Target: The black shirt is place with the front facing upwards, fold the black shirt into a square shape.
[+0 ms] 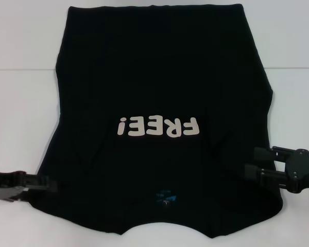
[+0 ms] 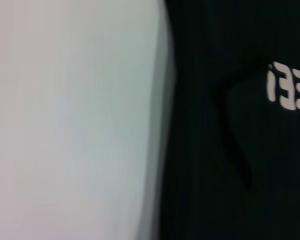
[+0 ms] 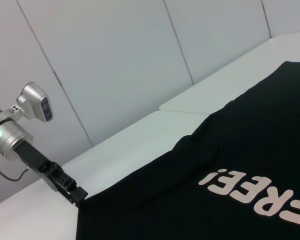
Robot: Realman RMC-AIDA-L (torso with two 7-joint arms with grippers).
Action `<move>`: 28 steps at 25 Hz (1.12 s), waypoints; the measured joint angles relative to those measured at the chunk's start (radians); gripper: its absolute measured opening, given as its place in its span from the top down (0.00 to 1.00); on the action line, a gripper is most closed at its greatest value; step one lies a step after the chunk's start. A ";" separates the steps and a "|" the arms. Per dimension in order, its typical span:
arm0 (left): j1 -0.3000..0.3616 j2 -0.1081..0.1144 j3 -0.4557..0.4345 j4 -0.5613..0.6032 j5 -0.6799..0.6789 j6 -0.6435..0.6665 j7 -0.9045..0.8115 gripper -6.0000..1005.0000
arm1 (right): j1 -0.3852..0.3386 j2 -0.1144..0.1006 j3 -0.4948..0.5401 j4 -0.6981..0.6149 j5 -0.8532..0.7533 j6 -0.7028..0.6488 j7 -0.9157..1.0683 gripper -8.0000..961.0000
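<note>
The black shirt [image 1: 159, 98] lies flat on the white table with its off-white "FREE!" print [image 1: 159, 126] facing up and its blue neck label [image 1: 167, 197] towards me. Both sleeves are tucked in. My left gripper [image 1: 47, 184] is low at the shirt's left edge near the front; it also shows in the right wrist view [image 3: 75, 194], its tip at the shirt's corner. My right gripper [image 1: 251, 163] is open, over the shirt's right edge near the front. The left wrist view shows the shirt [image 2: 230, 165] next to bare table.
The white table [image 1: 26, 77] has bare strips left and right of the shirt. Pale wall panels [image 3: 115, 65] stand behind the table's far side. The shirt's near edge stops short of the table's front.
</note>
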 joint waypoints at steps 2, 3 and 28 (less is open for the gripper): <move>-0.010 -0.005 -0.002 -0.009 -0.001 0.005 0.007 0.08 | 0.000 0.000 0.000 0.000 0.000 -0.001 0.000 0.24; -0.015 -0.008 -0.001 -0.018 -0.001 0.007 0.010 0.08 | 0.000 0.000 0.000 0.000 0.000 -0.002 0.000 0.24; -0.021 -0.010 0.025 -0.028 0.008 -0.049 0.022 0.75 | 0.010 -0.005 0.004 -0.011 0.000 -0.025 0.027 0.24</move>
